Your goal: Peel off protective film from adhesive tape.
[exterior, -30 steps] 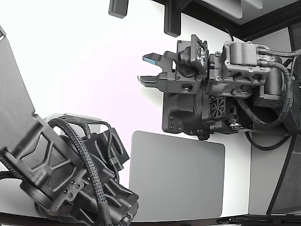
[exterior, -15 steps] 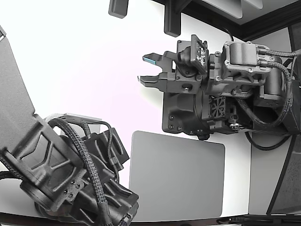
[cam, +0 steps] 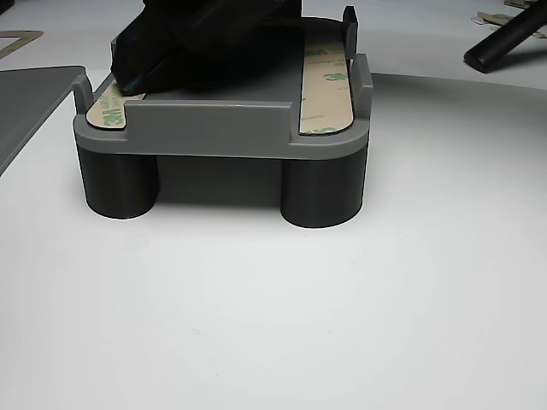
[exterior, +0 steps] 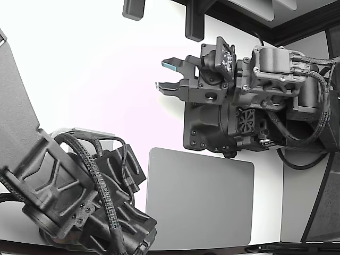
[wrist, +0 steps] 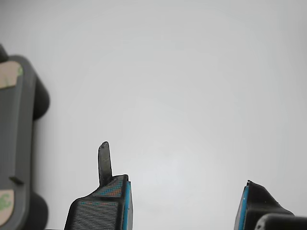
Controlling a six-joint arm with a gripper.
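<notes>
A grey holder (cam: 224,128) on round legs carries two beige adhesive tape strips, one (cam: 327,79) on each side, the other (cam: 106,108) partly under a black body (cam: 205,38) that rests on the holder. The printed protective film still covers both strips. In the wrist view the holder (wrist: 17,139) lies at the frame's edge, apart from my gripper (wrist: 184,184). My gripper is open, with nothing between its blue-padded fingers (wrist: 103,206). A thin dark sliver (wrist: 104,160) sticks out from one fingertip. In the exterior view my gripper (exterior: 161,74) hangs over the white table.
A second arm (exterior: 69,186) fills the lower part of the exterior view's left. A grey mat (exterior: 199,204) lies on the white table near its front edge. A black rod (cam: 508,34) lies behind the holder in the other view.
My gripper has shifted slightly upward in the exterior view over the last half second. It stays open. The second arm has not moved.
</notes>
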